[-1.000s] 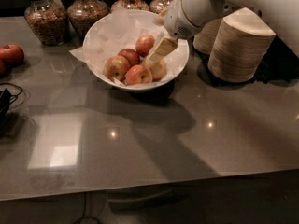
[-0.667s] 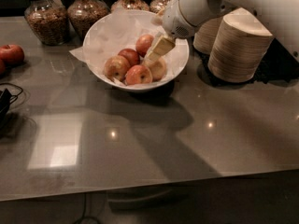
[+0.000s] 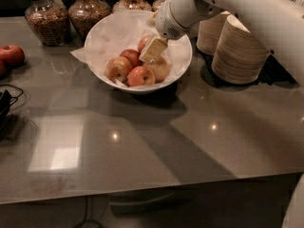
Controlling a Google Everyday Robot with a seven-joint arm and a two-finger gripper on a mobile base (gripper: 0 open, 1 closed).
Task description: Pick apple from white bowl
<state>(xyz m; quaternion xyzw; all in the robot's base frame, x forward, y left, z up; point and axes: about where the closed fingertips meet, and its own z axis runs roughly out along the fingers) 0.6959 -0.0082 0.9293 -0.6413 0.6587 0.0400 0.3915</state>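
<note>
The white bowl (image 3: 102, 37), lined with crumpled white paper, stands at the back middle of the table and holds several apples. The apple (image 3: 144, 42), medium red, lies at the back of the pile, partly hidden by my gripper. My gripper (image 3: 153, 49), cream-tipped on a white arm coming from the upper right, is down inside the bowl. It is right beside the apple's right side and above a pale yellow apple (image 3: 160, 70). A smaller dark red apple (image 3: 130, 56), a yellow-red apple (image 3: 118, 68) and an orange-red apple (image 3: 141, 76) lie in front.
Two stacks of tan disposable bowls (image 3: 240, 51) stand right of the white bowl. Glass jars (image 3: 45, 20) line the back edge. A loose red apple (image 3: 11, 55) lies at far left, and a black cable (image 3: 7, 103) at the left edge.
My gripper has shifted a little to the left inside the bowl, closer to the red apple at the back. The apples and bowl have not moved.
</note>
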